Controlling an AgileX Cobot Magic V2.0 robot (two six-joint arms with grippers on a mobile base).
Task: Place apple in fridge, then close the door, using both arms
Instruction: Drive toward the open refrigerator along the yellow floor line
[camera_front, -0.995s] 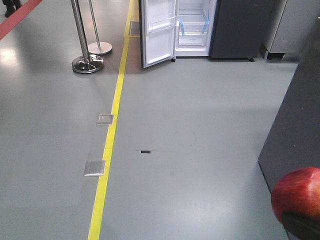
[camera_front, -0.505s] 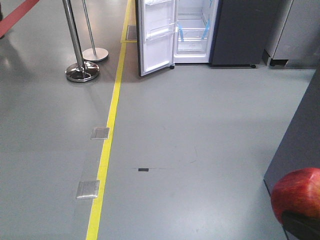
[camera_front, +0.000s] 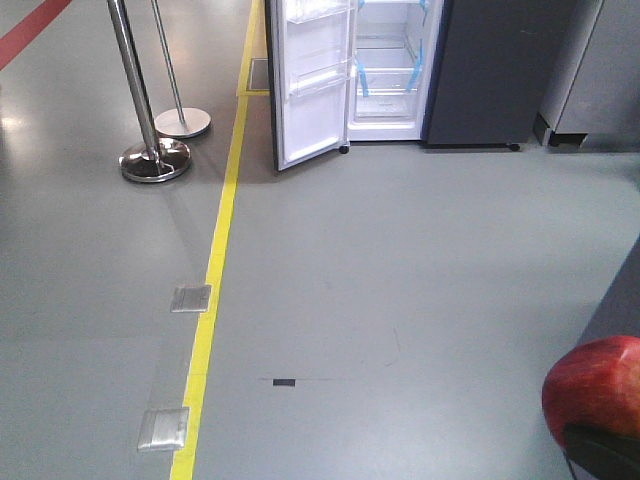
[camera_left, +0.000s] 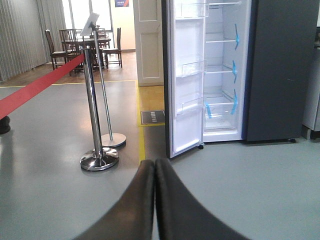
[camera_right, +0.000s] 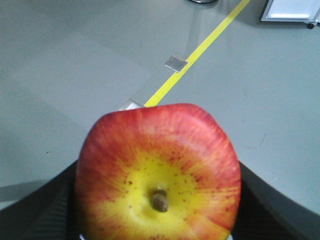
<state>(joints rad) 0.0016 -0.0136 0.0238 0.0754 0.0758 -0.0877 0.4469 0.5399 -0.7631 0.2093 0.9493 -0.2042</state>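
The apple (camera_right: 157, 175), red with a yellow stem end, fills the right wrist view, and my right gripper (camera_right: 157, 212) is shut on it, a black finger on each side. In the front view the apple (camera_front: 595, 390) shows at the bottom right corner. The fridge (camera_front: 490, 70) stands far ahead across the floor with its white shelves showing. Its door (camera_front: 312, 90) is swung open to the left, inner lining and bins facing me. In the left wrist view my left gripper (camera_left: 154, 165) is shut on nothing and points at the fridge (camera_left: 280, 70) and the door (camera_left: 187, 75).
Two chrome poles on round bases (camera_front: 150, 160) stand left of the door, one holding a red rope (camera_left: 35, 90). A yellow floor line (camera_front: 215, 270) runs towards the fridge past metal floor plates (camera_front: 190, 298). A dark counter side (camera_front: 625, 300) is at the right edge.
The whole front view has advanced towards the fridge: the fridge and poles look nearer, and the floor plates and black mark have slid down the frame. The apple stays held.
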